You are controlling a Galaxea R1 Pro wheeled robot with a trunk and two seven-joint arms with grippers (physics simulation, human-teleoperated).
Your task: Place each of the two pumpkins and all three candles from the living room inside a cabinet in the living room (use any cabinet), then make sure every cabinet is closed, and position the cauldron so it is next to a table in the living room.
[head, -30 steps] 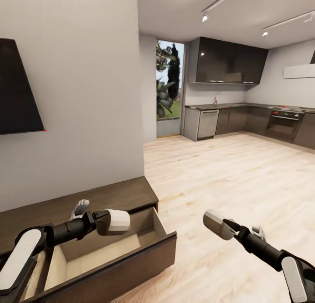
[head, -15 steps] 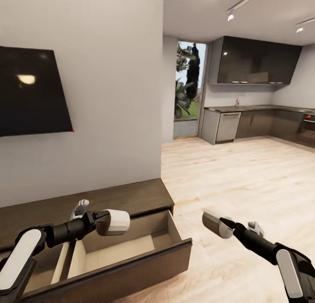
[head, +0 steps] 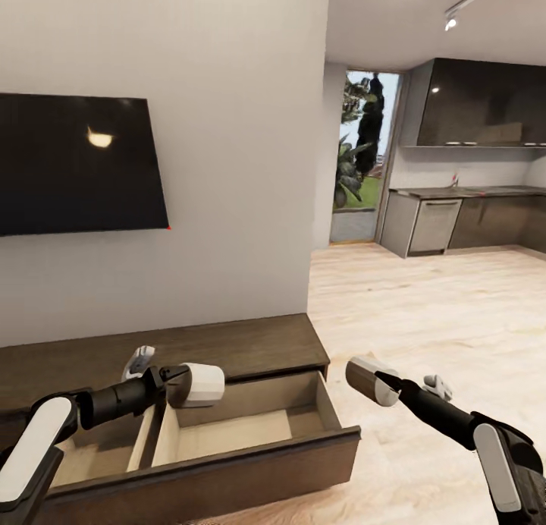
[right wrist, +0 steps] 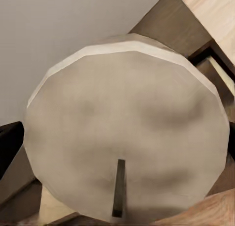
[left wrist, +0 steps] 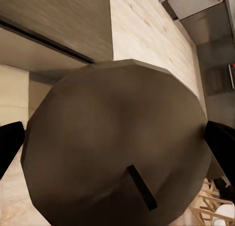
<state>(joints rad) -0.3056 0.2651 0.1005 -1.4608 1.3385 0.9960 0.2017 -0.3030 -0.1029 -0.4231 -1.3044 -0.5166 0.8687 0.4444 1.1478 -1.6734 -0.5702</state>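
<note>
The long low dark-brown cabinet [head: 227,347] stands against the wall, its drawer [head: 250,464] pulled out and showing a pale bare interior. My left gripper [head: 186,383] is shut on a pale candle [head: 203,383], held over the open drawer. In the left wrist view that candle [left wrist: 117,147] sits between the black fingers [left wrist: 10,145], wick toward the camera. My right gripper [head: 383,382] is shut on a second candle [head: 365,377], held over the floor just right of the drawer. This candle [right wrist: 127,128] shows up close in the right wrist view.
A black TV [head: 76,165] hangs on the wall above the cabinet. Pale wood floor [head: 440,312] stretches right toward a dark kitchen [head: 470,168] with a window doorway [head: 362,157] behind it.
The whole head view has swung left: the TV and cabinet now sit further right in view and more of the drawer shows. Both arms hold their candles as before.
</note>
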